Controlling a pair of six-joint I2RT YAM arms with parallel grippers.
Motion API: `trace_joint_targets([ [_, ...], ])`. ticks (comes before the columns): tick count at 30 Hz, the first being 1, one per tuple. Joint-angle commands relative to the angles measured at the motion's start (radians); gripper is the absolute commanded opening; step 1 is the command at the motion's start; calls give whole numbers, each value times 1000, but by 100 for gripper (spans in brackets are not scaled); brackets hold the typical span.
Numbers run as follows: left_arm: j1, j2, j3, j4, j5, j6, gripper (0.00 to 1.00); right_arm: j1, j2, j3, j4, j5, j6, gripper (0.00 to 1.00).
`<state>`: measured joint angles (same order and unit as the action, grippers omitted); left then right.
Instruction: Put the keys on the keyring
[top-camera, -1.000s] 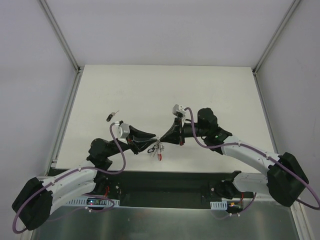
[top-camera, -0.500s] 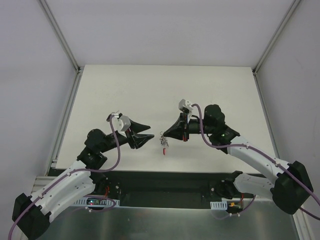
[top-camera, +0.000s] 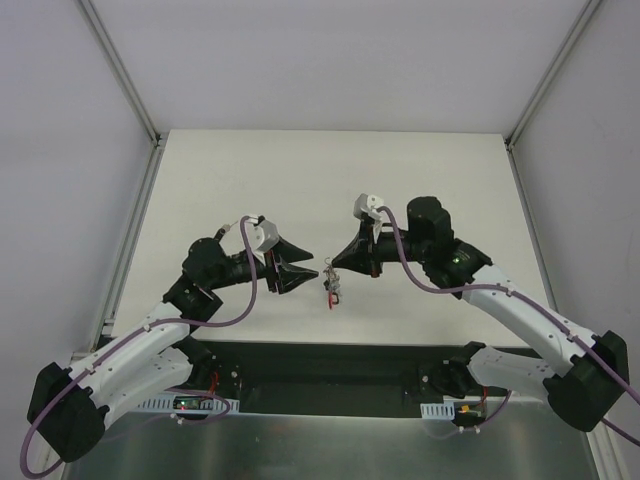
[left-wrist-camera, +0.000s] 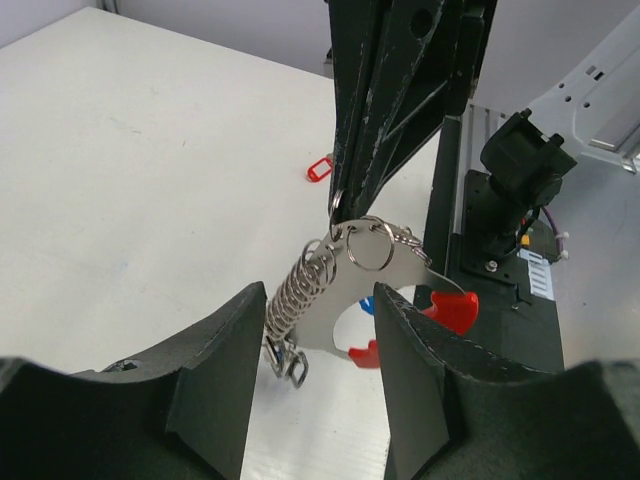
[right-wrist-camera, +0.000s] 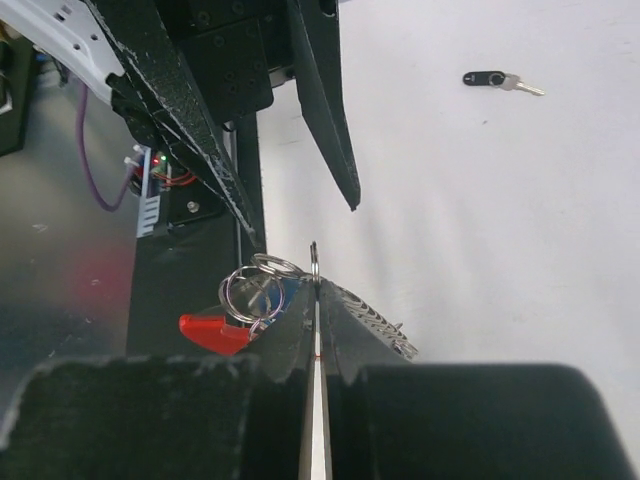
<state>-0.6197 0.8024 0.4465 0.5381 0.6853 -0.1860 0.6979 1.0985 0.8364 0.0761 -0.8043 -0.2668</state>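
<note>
- While the right hand (top-camera: 331, 268) pinches the keyring (top-camera: 331, 287) between closed fingers, the bunch hangs in the air at the middle of the top view, above the near part of the white tabletop (top-camera: 300, 180).
- The left hand (top-camera: 306, 272) sits just left of the keyring, pointing at it, with its fingers moderately apart and nothing between them gripped.
- In the left wrist view, the two dark fingers (left-wrist-camera: 215, 370) fill the lower corners. The keyring shows in the gap between them, apart from both.
- In that view the right hand's fingers come down from the top edge and hold the bunch at its top, by a silver ring (left-wrist-camera: 371, 245).
- Below the ring a coiled silver chain (left-wrist-camera: 300, 285) slants to the lower left, and a red clip (left-wrist-camera: 450, 310) curves to the lower right.
- A small blue piece (left-wrist-camera: 366, 304) shows beside the clip; I cannot tell what it is.
- A red key tag (left-wrist-camera: 318, 168) lies on the tabletop above centre in that view, well apart from the bunch.
- In the right wrist view a black key (right-wrist-camera: 493, 78) lies flat at the upper right, alone.
</note>
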Motion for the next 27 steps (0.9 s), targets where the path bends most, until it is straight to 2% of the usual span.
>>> trace_joint_targets([
  [1, 11, -15, 83, -104, 56, 89, 48, 41, -57, 194, -347, 150, -295, 1],
  [4, 11, -22, 78, -144, 28, 131, 49, 94, -31, 285, -577, 296, -395, 1],
  [7, 11, -19, 51, -145, -19, 143, 50, 132, 27, 345, -677, 481, -429, 1],
  [10, 11, -15, 20, -145, -70, 140, 53, 141, 50, 340, -674, 595, -460, 1],
  [17, 11, -129, -130, -141, -155, 28, 56, 209, 133, 281, -653, 596, -471, 2],
  [23, 8, -177, -256, -57, -147, -82, 60, 259, 187, 236, -627, 527, -457, 1],
  [26, 8, -172, -317, 54, -151, -145, 60, 285, 202, 210, -602, 504, -445, 1],
  [27, 6, -163, -359, 145, -155, -161, 60, 287, 202, 199, -590, 498, -440, 1],
])
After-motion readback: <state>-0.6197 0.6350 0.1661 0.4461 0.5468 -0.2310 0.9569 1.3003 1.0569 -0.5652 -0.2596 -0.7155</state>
